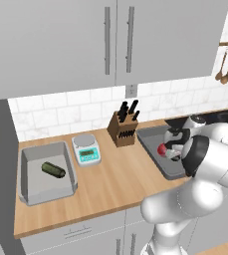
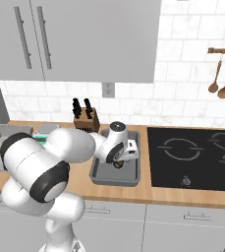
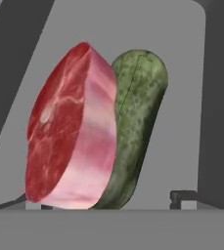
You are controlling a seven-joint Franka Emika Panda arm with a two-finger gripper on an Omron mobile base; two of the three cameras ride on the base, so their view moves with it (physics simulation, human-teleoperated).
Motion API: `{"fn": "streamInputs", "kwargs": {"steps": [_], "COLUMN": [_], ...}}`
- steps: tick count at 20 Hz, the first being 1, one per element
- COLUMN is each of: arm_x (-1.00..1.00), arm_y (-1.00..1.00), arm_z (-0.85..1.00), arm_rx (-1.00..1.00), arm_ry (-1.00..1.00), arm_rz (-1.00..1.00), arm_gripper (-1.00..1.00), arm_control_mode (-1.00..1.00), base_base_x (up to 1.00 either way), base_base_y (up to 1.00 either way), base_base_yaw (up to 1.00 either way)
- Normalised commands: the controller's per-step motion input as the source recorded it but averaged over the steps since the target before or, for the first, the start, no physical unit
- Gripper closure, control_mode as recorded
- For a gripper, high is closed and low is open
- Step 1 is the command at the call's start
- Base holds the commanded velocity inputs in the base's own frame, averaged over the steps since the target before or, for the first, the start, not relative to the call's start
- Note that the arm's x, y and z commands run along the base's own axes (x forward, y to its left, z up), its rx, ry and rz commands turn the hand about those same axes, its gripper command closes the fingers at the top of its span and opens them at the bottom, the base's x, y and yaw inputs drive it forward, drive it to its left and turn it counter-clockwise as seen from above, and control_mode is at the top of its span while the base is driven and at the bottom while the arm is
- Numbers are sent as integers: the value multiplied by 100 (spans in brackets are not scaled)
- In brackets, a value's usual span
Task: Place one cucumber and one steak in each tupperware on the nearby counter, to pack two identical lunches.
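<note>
While the pincer hangs with jaws apart over the right tupperware, a steak leans against a cucumber at its 3 o'clock. Soft and likely slippery, the steak looks best gripped across its thick pink edge.

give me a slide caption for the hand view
Close view from the hand: a red steak beside a green cucumber, touching, on the grey floor of a tupperware.
</note>
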Motion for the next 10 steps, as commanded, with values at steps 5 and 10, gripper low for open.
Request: {"fn": "streamInputs", "kwargs": {"steps": [5, 10], "arm_x": [-32, -59], "arm_y": [0, 0], "arm_z": [39, 62], "arm_rx": [0, 0], "arm_ry": [0, 0], "arm_rz": [0, 0], "arm_gripper": [-100, -100], "arm_control_mode": [-100, -100], "base_base_x": [0, 0], "base_base_y": [0, 0], "base_base_yaw": [0, 0]}}
